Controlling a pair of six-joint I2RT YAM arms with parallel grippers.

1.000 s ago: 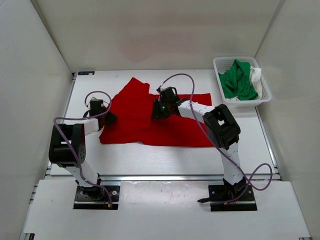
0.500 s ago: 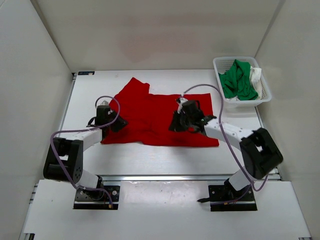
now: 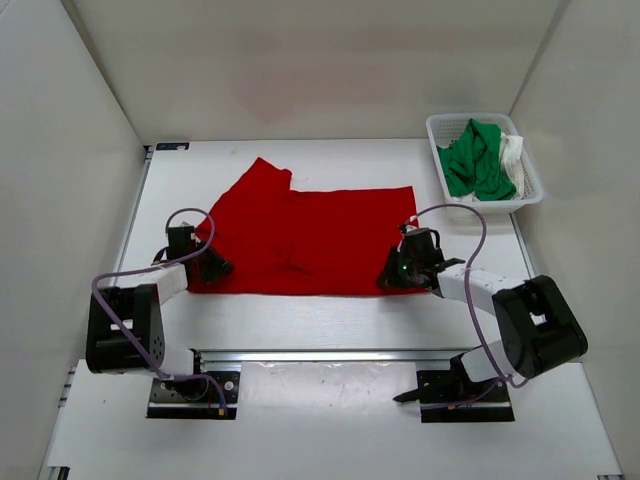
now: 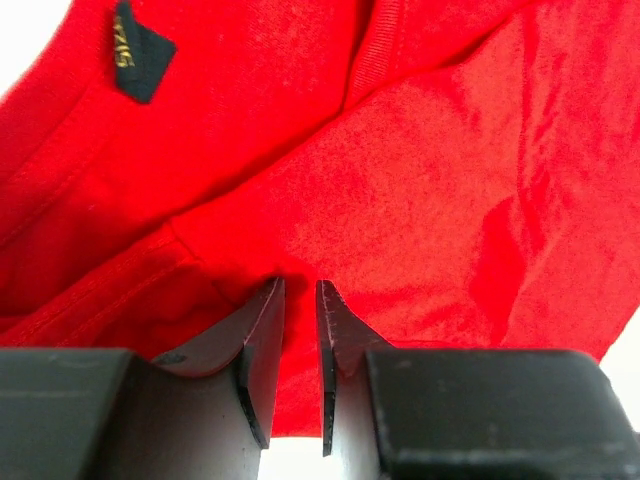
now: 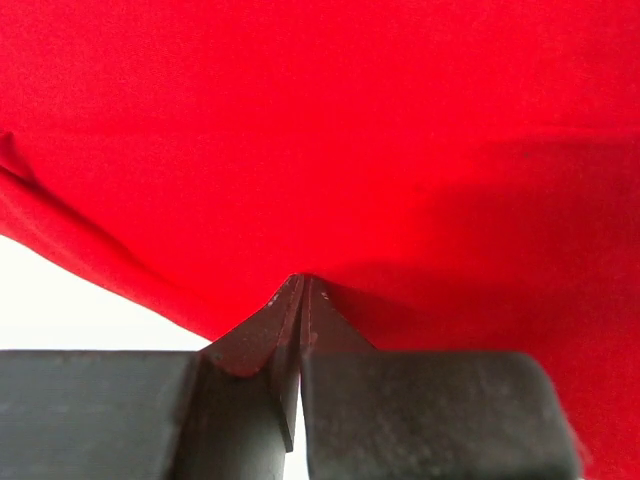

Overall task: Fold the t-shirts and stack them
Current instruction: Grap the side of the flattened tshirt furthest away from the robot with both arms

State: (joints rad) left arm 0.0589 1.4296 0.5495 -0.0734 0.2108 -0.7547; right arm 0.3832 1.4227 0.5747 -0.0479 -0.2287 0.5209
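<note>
The red t-shirt (image 3: 300, 230) lies spread flat on the table, one sleeve pointing to the far left. My left gripper (image 3: 213, 266) sits low at its near-left corner. In the left wrist view that gripper (image 4: 300, 285) has its jaws narrowly apart with the red cloth (image 4: 420, 150) just beyond their tips. A black neck label (image 4: 143, 52) shows ahead. My right gripper (image 3: 392, 277) is at the near-right corner. In the right wrist view it (image 5: 302, 280) is shut, with the red hem (image 5: 320, 120) puckered at its tips. The green t-shirt (image 3: 475, 160) and white t-shirt (image 3: 512, 150) lie crumpled in the basket.
The white mesh basket (image 3: 445, 119) stands at the far right corner of the table. White walls close in the table on the left, back and right. Purple cables loop above both forearms.
The right gripper went from the shirt's middle to its near-right corner and shut. The left gripper drew back toward the near-left corner. The red shirt now lies flatter and squarer.
</note>
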